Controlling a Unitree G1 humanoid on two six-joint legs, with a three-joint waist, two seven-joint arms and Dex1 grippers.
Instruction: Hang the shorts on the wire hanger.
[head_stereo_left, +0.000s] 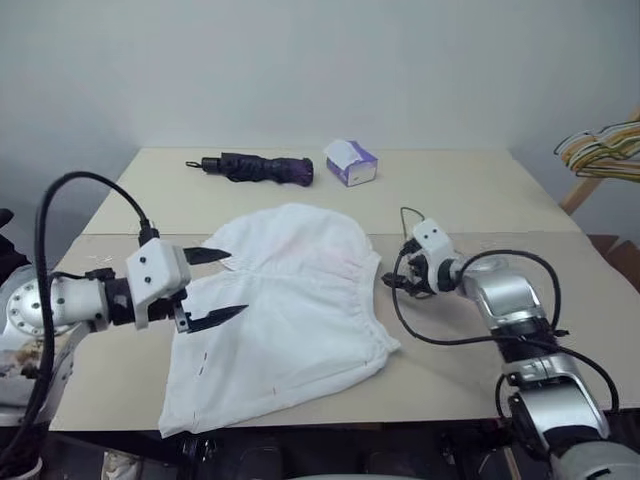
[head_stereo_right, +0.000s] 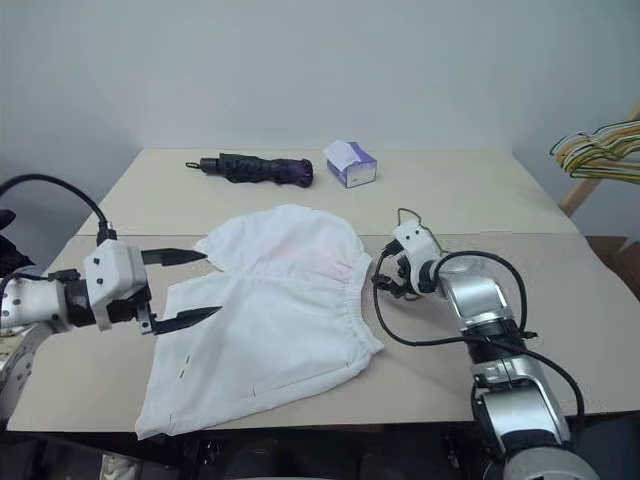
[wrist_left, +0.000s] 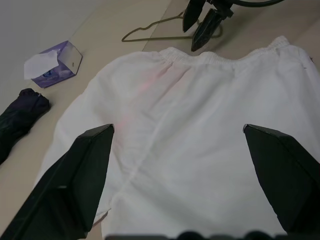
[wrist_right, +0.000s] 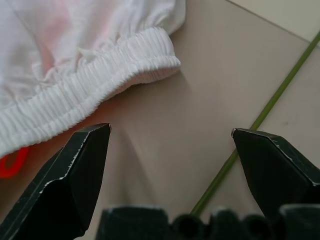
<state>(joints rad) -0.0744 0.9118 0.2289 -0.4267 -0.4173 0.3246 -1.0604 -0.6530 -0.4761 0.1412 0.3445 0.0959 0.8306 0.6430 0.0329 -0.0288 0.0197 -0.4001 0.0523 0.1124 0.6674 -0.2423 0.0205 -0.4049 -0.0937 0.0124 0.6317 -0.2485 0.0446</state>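
Observation:
The white shorts (head_stereo_left: 290, 300) lie flat on the tan table (head_stereo_left: 460, 190), elastic waistband (wrist_right: 95, 75) toward the right. My left gripper (head_stereo_left: 232, 285) hovers open well above the shorts' left side, its fingers spread over the fabric in the left wrist view (wrist_left: 177, 131). Beside the waistband's far corner my right gripper (head_stereo_left: 392, 282) is open over bare table and touches nothing (wrist_right: 171, 130). The thin wire hanger (wrist_left: 150, 30) lies on the table just beyond the waistband, partly behind the right gripper; one corner points toward the back of the table. Its wire (wrist_right: 270, 105) runs close to the right fingers.
A folded dark purple umbrella (head_stereo_left: 262, 168) and a white-and-purple tissue box (head_stereo_left: 351, 162) lie at the back of the table. A bunch of coloured hangers (head_stereo_left: 605, 150) hangs on a wooden stand off the table's right. The shorts' hem reaches the table's front edge.

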